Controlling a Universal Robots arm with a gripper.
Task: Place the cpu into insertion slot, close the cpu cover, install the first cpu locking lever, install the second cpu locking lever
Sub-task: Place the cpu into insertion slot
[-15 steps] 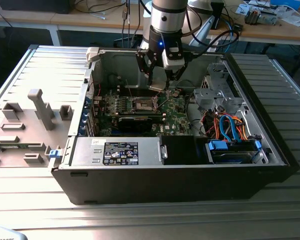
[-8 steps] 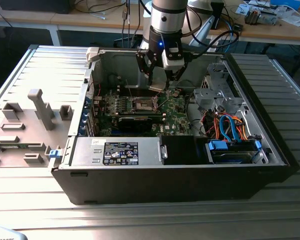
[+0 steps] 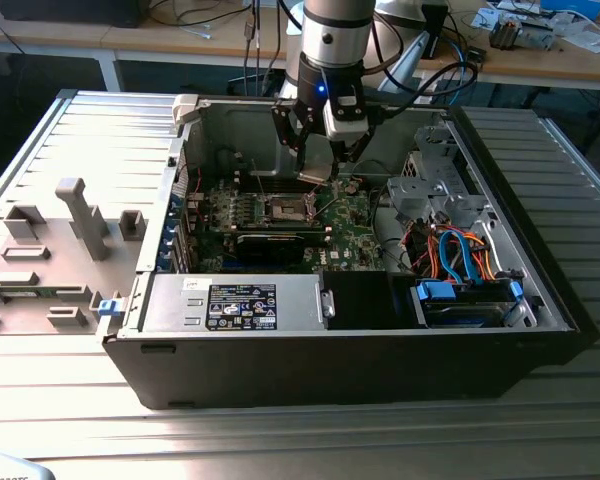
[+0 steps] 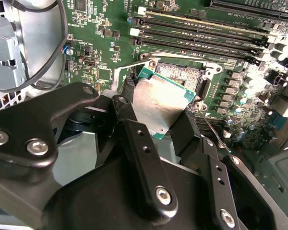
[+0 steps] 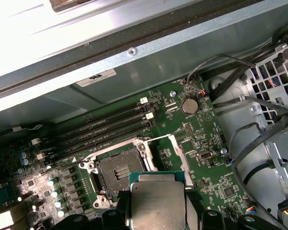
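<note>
My gripper (image 3: 320,168) hangs inside the open computer case, just above the motherboard (image 3: 280,225). It is shut on the cpu (image 4: 161,103), a flat square chip with a silver-grey top and green edge, held between the two black fingers (image 4: 134,129). In the first wrist view the cpu (image 5: 157,201) hovers beside the insertion slot (image 5: 119,171), which lies open and dark with nothing in it. The cpu cover (image 5: 176,153), a thin silvery frame, stands swung up at the slot's side. A thin wire locking lever (image 4: 213,132) sticks out next to the slot.
Black memory slots (image 5: 105,127) run along one side of the insertion slot. A metal drive cage (image 3: 430,185) with orange and blue cables (image 3: 460,255) fills the case at the exterior view's right. The power supply (image 3: 235,300) sits at the front. Grey fixtures (image 3: 80,215) stand outside the case.
</note>
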